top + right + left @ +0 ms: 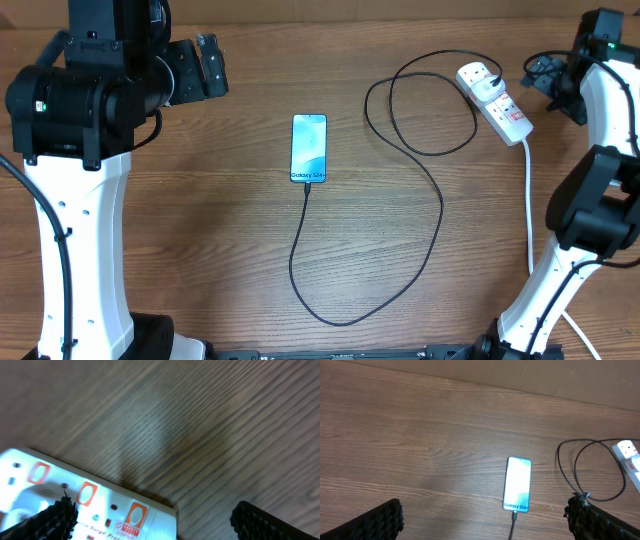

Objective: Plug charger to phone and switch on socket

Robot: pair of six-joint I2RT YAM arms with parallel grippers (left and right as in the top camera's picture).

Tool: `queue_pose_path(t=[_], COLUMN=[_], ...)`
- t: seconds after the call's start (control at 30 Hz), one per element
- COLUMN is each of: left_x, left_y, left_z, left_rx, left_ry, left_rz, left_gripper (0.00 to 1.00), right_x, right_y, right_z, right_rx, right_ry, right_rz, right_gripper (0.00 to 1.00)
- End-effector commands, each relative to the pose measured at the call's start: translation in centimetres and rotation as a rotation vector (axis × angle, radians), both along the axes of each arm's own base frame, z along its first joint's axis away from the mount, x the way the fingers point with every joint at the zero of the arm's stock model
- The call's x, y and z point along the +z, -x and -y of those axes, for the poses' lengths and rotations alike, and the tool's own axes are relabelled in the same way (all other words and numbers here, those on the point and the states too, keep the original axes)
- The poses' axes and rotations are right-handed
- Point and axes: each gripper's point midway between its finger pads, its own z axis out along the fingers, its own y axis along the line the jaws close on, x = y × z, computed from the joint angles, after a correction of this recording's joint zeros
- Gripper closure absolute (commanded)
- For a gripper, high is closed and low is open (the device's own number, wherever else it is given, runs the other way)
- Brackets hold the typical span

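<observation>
The phone [309, 148] lies flat mid-table, its light blue screen up. The black charger cable [437, 215] has its tip in the phone's near end, loops across the table and ends in a white plug [478, 75] seated in the socket [499, 103] at the far right. The phone [518, 484] and cable tip [514, 518] also show in the left wrist view. My left gripper [211, 65] is open and raised at the far left, away from the phone. My right gripper [550, 85] is open and hovers just right of the socket [95, 505], whose orange-red switches show below it.
The socket's thick white cord [529, 210] runs down the right side toward the table's front edge. Both white arm bases stand at the front corners. A pale wall borders the table's far edge [520, 380].
</observation>
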Motion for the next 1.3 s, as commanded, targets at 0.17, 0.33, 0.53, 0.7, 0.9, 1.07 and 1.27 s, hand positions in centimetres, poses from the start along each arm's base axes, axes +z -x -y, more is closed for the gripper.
queue_pose_path(t=[0.17,0.33,0.53,0.7,0.9,1.07,1.27], left_x=[-0.3,-0.3,-0.3,-0.3,-0.3,-0.3,-0.3], left_y=[-0.1,-0.1,-0.1,-0.1,-0.1,-0.1,-0.1], left_z=[0.0,0.0,0.0,0.0,0.0,0.0,0.0], left_rx=[0.017,0.017,0.017,0.017,0.017,0.017,0.017], left_ry=[0.001,0.001,0.001,0.001,0.001,0.001,0.001], left_rz=[-0.007,-0.007,-0.007,-0.007,-0.007,-0.007,-0.007], left_gripper=[0.00,0.00,0.00,0.00,0.00,0.00,0.00], right_x=[-4.2,-5.0,-5.1,-5.2,-5.1,-5.2,-5.3], right_y=[-0.7,-1.1,-1.5,-1.7,-1.8,-1.6,-1.4], right_z=[-0.6,-1.0,-1.8,-2.3,-2.0,-1.8,-2.0], right_rx=[0.035,0.046,0.062,0.071,0.062,0.058,0.065], right_ry=[-0.016,-0.024,-0.022,-0.015,-0.001,0.006,0.004], right_rz=[-0.044,-0.046,-0.041,-0.042,-0.037,-0.048,-0.057], right_gripper=[0.00,0.00,0.00,0.00,0.00,0.00,0.00])
